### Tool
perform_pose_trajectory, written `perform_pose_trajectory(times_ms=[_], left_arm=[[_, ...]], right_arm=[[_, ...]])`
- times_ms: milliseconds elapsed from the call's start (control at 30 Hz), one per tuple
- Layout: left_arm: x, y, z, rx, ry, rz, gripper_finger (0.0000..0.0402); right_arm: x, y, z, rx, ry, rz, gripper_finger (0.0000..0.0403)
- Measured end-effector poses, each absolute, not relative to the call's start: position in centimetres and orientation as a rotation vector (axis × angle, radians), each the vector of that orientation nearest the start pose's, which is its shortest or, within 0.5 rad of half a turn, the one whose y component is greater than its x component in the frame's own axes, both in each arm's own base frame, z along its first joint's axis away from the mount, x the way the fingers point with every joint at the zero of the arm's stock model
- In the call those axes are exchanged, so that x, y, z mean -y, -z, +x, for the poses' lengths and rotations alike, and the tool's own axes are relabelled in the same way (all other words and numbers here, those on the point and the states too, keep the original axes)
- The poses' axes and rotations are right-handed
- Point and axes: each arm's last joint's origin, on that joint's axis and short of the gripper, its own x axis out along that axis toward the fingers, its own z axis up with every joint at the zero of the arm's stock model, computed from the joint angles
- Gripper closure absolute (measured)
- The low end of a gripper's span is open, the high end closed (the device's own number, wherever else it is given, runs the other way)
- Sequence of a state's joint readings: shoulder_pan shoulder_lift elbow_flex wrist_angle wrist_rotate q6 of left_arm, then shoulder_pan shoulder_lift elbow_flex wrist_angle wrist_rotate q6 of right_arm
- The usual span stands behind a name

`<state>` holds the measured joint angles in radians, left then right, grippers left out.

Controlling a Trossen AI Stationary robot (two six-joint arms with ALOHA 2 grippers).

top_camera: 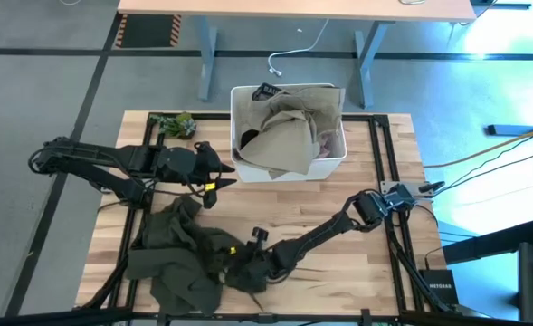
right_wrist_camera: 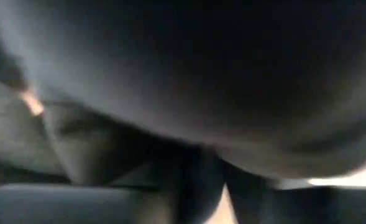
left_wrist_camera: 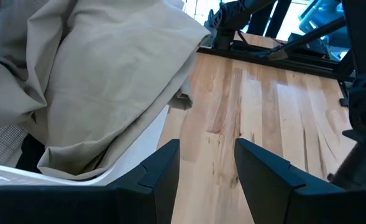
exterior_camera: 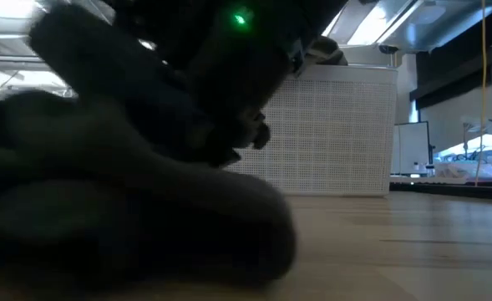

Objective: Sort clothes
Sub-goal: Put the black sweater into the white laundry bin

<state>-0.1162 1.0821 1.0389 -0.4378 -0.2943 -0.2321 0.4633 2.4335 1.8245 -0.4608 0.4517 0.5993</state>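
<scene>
A large olive-green heap of clothes (top_camera: 180, 254) lies on the wooden table at the near left and fills the left of the low view (exterior_camera: 103, 209). My right gripper (top_camera: 248, 269) is down on the heap's right edge, and dark cloth fills its wrist view (right_wrist_camera: 183, 74). A beige garment (top_camera: 284, 140) lies in the white bin (top_camera: 289, 88) and drapes over its rim (left_wrist_camera: 96, 93), with a black lettered strap (top_camera: 268, 91) and a bit of pale pink (top_camera: 325, 145) beside it. My left gripper (top_camera: 225, 172) (left_wrist_camera: 207, 158) is open and empty by the bin's near left corner.
A small green plant-like clump (top_camera: 177, 124) lies at the table's far left. The bin's perforated wall (exterior_camera: 337, 134) stands at the far middle. Bare wood (top_camera: 356, 272) shows at the near right. A black frame rail (top_camera: 388, 154) runs along the table's right side.
</scene>
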Motion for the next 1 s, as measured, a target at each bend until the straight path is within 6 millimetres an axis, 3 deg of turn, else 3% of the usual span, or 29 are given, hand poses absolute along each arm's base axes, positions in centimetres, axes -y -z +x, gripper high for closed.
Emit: perform_pose_trajectory(times_ms=[100, 333, 433, 567, 800, 1000], left_arm=[[1.8, -34.2, 22.7, -0.449, -0.229, -0.129, 0.0253], [1.8, -34.2, 22.8, -0.447, -0.228, -0.129, 0.0253], [1.8, -34.2, 22.7, -0.448, -0.228, -0.129, 0.0253], [1.8, -34.2, 22.7, -0.449, -0.228, -0.129, 0.0253], [1.8, -34.2, 22.7, -0.448, -0.228, -0.129, 0.0253], [1.8, -34.2, 22.7, -0.449, -0.228, -0.129, 0.0253]], right_arm=[[-20.4, -10.7, 44.6, -1.001, 0.291, 0.023, 0.0381], [-18.1, -13.6, 40.4, -1.325, 0.399, -0.218, 0.0380], [-17.1, -15.8, 38.2, -1.482, 0.460, -0.302, 0.0394], [-16.0, -18.5, 35.7, -1.625, 0.559, -0.382, 0.0381], [-16.2, -22.8, 34.6, -1.471, 0.562, -0.125, 0.0360], [-17.4, -24.7, 36.7, -1.180, 0.418, 0.075, 0.0293]])
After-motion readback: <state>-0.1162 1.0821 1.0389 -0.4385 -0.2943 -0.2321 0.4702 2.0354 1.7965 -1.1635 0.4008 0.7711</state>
